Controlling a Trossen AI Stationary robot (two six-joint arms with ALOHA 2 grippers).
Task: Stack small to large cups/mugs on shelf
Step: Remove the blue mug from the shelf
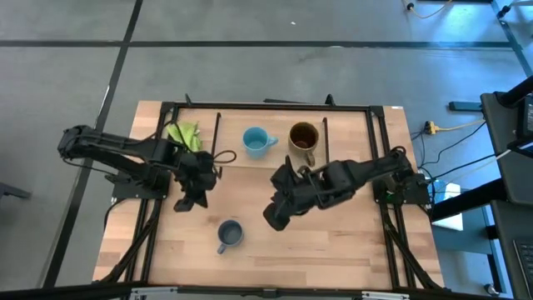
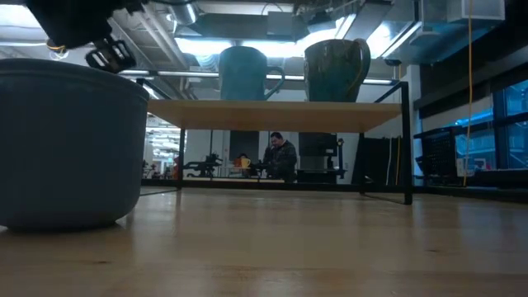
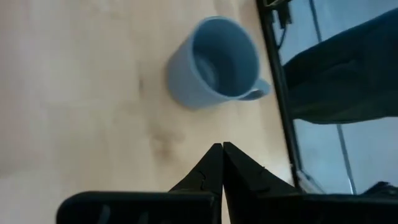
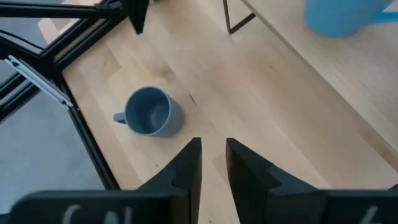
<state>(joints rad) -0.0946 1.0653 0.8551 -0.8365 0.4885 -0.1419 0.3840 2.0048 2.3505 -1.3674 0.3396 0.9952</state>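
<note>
Left gripper [image 1: 188, 200] hangs over the table's [image 1: 333, 250] left half, near the shelf's [image 1: 366, 133] front edge. Its wrist view shows the 2 fingers [image 3: 208, 174] pressed tight together, nothing between them, w/ the grey-blue mug [image 3: 214, 62] just ahead.

A green cloth [image 1: 185, 133] lies on the table just left of the shelf; only the high view shows it.

The grey-blue mug [image 1: 229, 234] stands upright on the table near the front edge, about mid-width, handle twd the front. Both wrist views look right into it: empty. The low view shows it as a big wall [image 2: 70, 140] at that picture's left, too close to see inside.

The sky-blue mug [image 1: 256, 141] stands upright on the shelf, mid-left, empty, handle twd the brown mug. Beside it, apart, the brown-olive mug [image 1: 303, 140] stands upright, dark inside; can't tell if anything is in it. The low view shows both mugs side by side on the shelf board [image 2: 272, 115], and a person [image 2: 280, 157] far off in the room behind.

Right gripper [image 1: 276, 218] hangs over the table just right of the grey-blue mug, not touching it. Its wrist view shows the fingers [image 4: 186, 168] a bit apart, holding nothing, grey-blue mug [image 4: 149, 112] ahead, a bit of sky-blue mug [image 4: 342, 15] at the edge.
</note>
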